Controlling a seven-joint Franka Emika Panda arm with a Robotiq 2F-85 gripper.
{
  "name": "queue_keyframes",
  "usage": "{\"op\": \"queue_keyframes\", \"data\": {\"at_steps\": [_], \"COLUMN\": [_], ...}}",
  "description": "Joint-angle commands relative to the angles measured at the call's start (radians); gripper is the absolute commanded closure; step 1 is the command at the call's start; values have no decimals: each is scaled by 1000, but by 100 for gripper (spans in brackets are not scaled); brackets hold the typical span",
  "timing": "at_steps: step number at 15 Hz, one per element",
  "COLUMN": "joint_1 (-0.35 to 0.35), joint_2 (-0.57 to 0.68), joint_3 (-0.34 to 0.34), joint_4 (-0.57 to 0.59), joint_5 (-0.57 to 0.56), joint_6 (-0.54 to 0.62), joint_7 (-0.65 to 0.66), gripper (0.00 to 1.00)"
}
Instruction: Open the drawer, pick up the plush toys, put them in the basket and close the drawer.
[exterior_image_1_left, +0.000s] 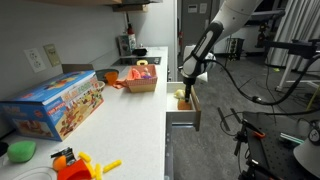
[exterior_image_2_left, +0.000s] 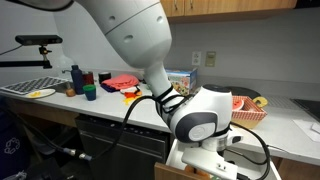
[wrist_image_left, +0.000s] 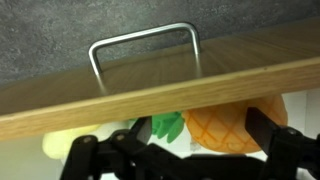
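Observation:
The drawer (exterior_image_1_left: 184, 108) stands open below the counter edge; its light wooden front panel (wrist_image_left: 160, 88) crosses the wrist view. Inside lie an orange-brown pineapple-shaped plush toy (wrist_image_left: 225, 122) with green leaves and a pale yellow plush toy (wrist_image_left: 58, 146), which also shows in an exterior view (exterior_image_1_left: 181, 96). My gripper (wrist_image_left: 200, 138) reaches down into the drawer (exterior_image_1_left: 188, 76). It is open, with one finger over the orange plush and the other by its green leaves. The tan basket (exterior_image_1_left: 142, 83) sits on the counter behind the drawer and also shows in the exterior view from the front (exterior_image_2_left: 248, 116).
A big blue toy box (exterior_image_1_left: 55, 103) and a hard orange and yellow plastic toy (exterior_image_1_left: 80, 163) stand on the counter. A metal handle (wrist_image_left: 145, 48) shows above the drawer wall. The arm's body (exterior_image_2_left: 190, 115) hides most of the drawer in that exterior view.

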Motion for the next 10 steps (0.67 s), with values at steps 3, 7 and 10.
{"op": "queue_keyframes", "data": {"at_steps": [3,7,10], "joint_1": [103,117,95], "joint_2": [-5,-4,-41], "joint_3": [-154,-188,-164], "joint_4": [38,54,32], "joint_5": [-222,-319,-322], "joint_6": [-175,-318,-324], "joint_7": [194,268,258], "gripper": [0,0,0]}}
